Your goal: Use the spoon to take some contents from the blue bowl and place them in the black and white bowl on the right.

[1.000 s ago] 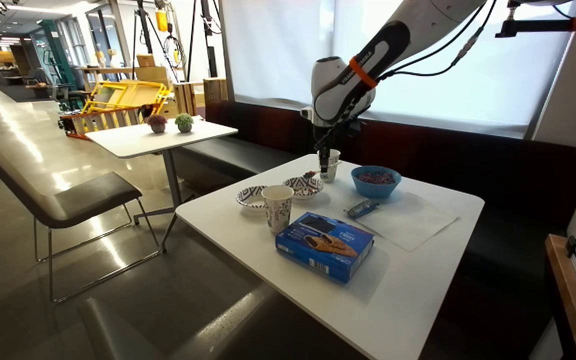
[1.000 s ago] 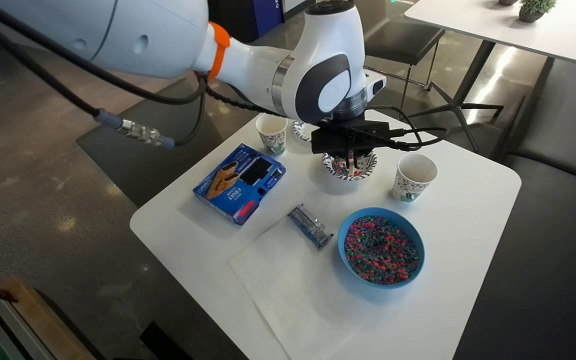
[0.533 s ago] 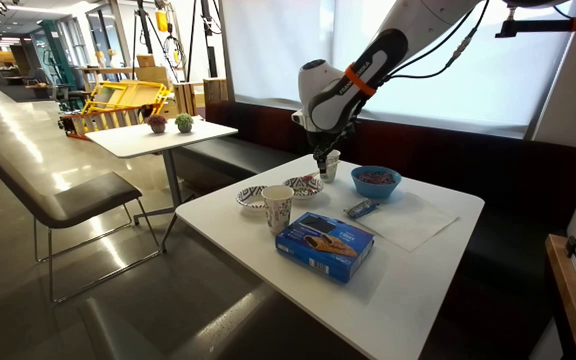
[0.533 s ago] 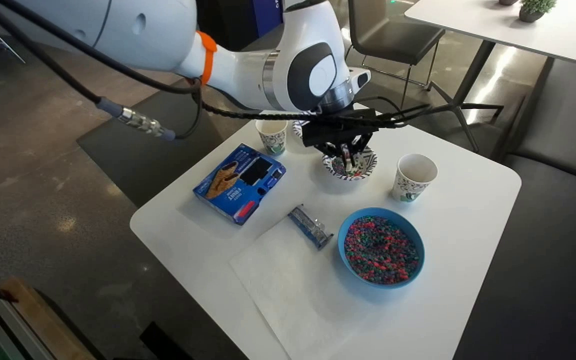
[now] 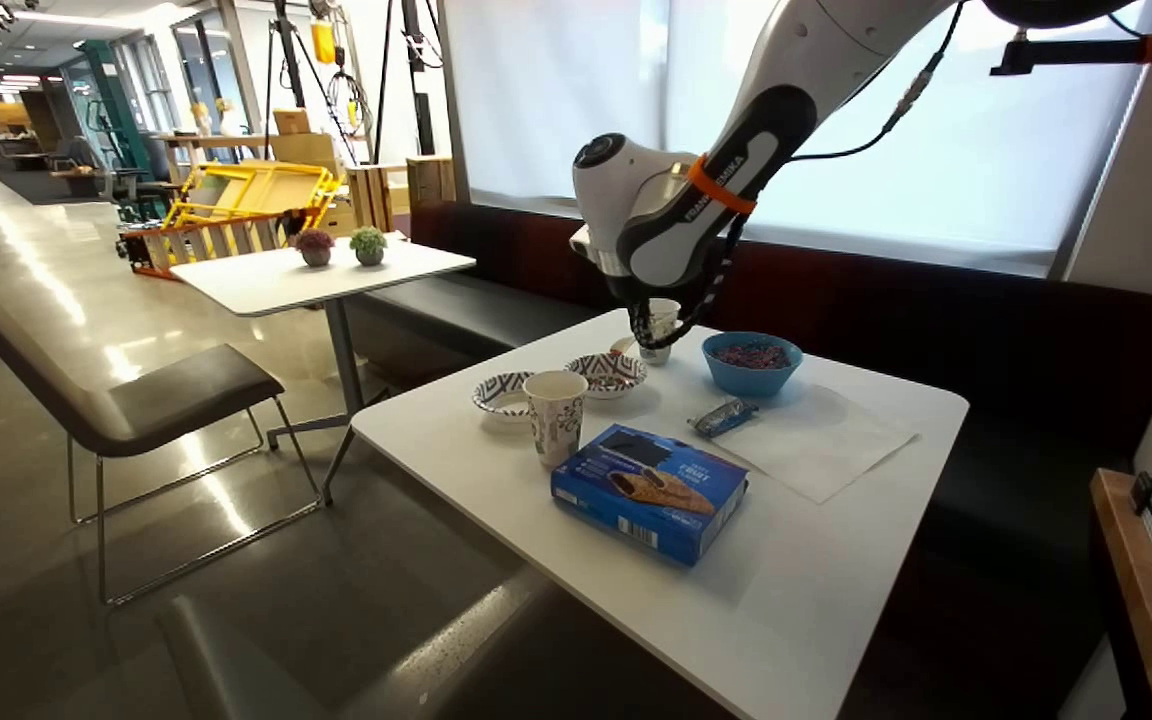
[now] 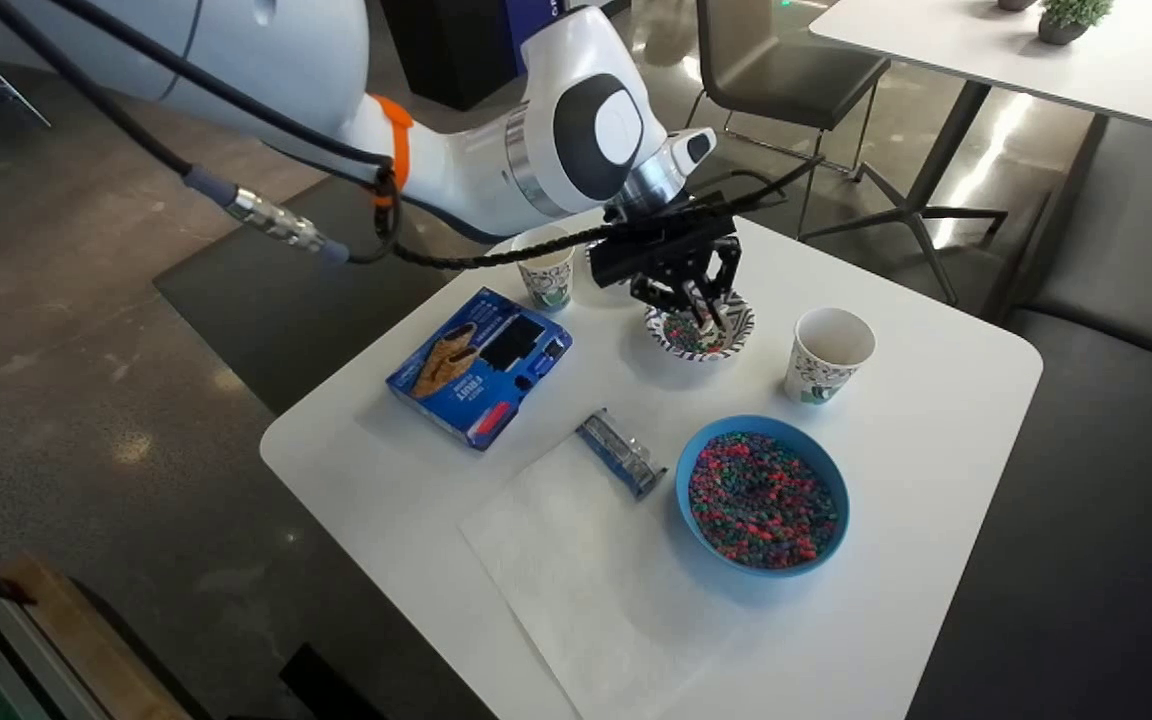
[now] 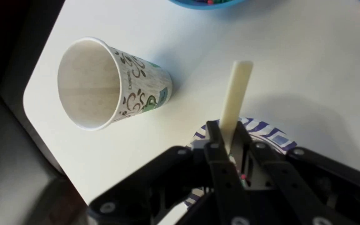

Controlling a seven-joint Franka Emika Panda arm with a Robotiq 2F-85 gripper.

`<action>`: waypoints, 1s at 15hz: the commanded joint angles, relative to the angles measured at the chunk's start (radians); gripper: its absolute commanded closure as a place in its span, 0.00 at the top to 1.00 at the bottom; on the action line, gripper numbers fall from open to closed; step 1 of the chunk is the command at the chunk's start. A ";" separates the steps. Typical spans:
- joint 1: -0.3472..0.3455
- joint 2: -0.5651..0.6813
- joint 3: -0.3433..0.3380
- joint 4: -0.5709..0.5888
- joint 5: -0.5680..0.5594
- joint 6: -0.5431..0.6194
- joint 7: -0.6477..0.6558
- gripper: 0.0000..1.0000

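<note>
The jaws of the gripper (image 7: 226, 127) are narrow and hold the handle of the pale spoon (image 7: 237, 90) above the black and white bowl (image 6: 674, 350), where coloured grains (image 6: 683, 337) already lie. The blue bowl (image 6: 833, 470) stands towards the table (image 6: 921, 460) edge along the bench (image 6: 1106, 500). If the thin handle rotates in so small a pinch, any remaining grains could, I think, fall past the rim. A low swing could also overturn the paper cup (image 7: 145, 84) near the corner.

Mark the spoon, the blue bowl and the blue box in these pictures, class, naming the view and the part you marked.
Spoon (image 7: 233, 100): wrist view, on the handle.
Blue bowl (image 5: 748, 381): an exterior view, on the outer wall.
Blue box (image 6: 476, 380): an exterior view, on the top face.
</note>
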 commanded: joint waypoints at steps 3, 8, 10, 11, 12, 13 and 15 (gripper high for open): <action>0.106 0.032 -0.089 0.005 -0.228 -0.009 0.193 0.04; 0.166 0.043 -0.125 -0.013 -0.496 -0.036 0.394 0.04; 0.162 0.043 -0.102 -0.017 -0.570 -0.079 0.444 0.04; 0.148 0.036 -0.077 -0.023 -0.578 -0.106 0.444 0.04; 0.135 0.029 -0.055 -0.028 -0.577 -0.131 0.439 0.04; 0.114 0.009 -0.022 -0.043 -0.551 -0.156 0.402 0.04; 0.079 -0.022 0.027 -0.072 -0.512 -0.195 0.354 0.04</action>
